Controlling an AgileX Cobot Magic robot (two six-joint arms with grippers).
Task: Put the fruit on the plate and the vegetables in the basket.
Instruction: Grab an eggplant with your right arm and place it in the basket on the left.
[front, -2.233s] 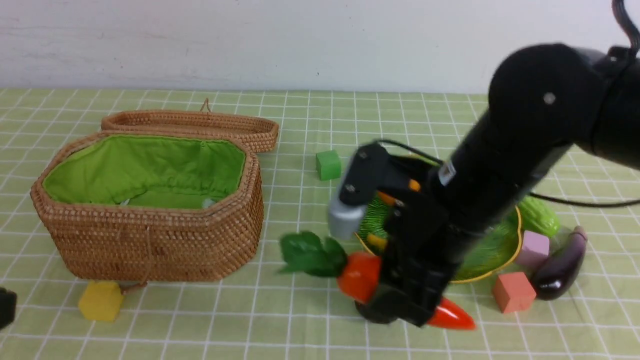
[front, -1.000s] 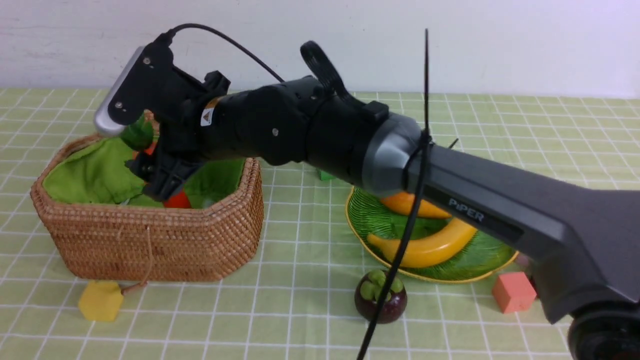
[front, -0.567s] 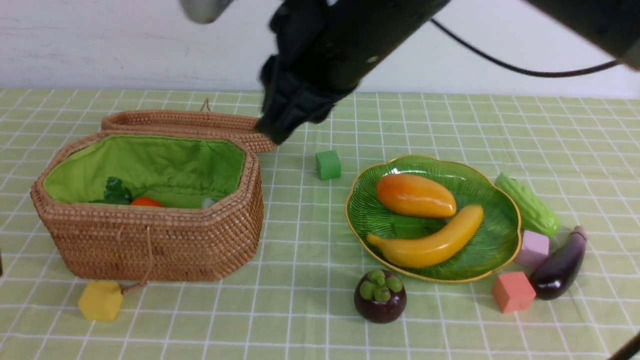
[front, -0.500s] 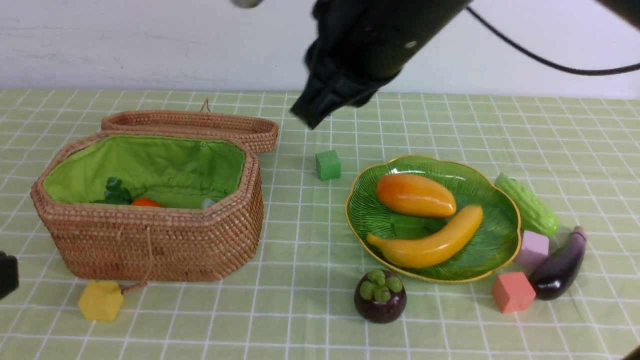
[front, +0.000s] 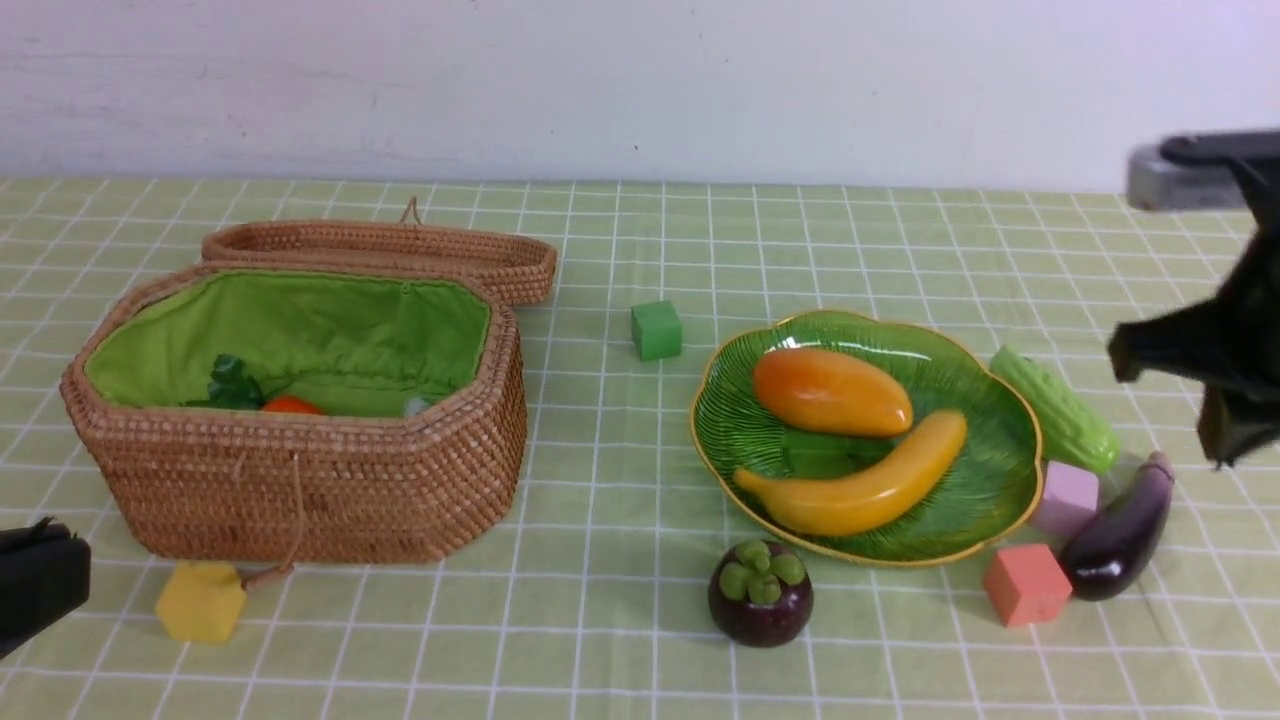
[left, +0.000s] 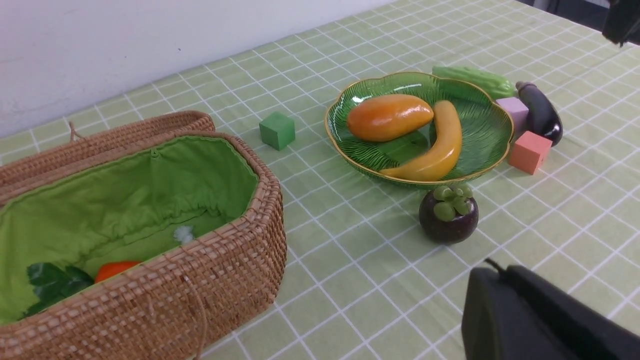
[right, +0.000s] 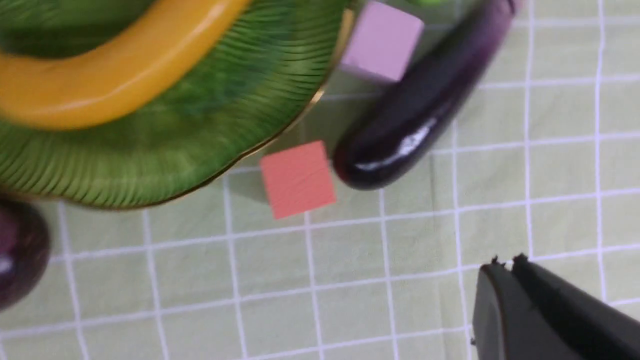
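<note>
Carrot (front: 290, 404) now inside basket (front: 300, 490); right gripper (right: 506, 265) empty.

A plain white wall (front: 640, 80) stands at twelve o'clock; a pale green, white-gridded tablecloth (front: 610, 610) spreads toward six, evenly lit.

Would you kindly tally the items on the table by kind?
Fruit: 3 (yellow banana, orange mango, purple mangosteen)
Vegetables: 3 (orange carrot, purple eggplant, green gourd)
Cubes: 4 (green cube, yellow cube, pink cube, lilac cube)
Containers: 2 (wicker basket, green glass plate)
Total: 12
</note>
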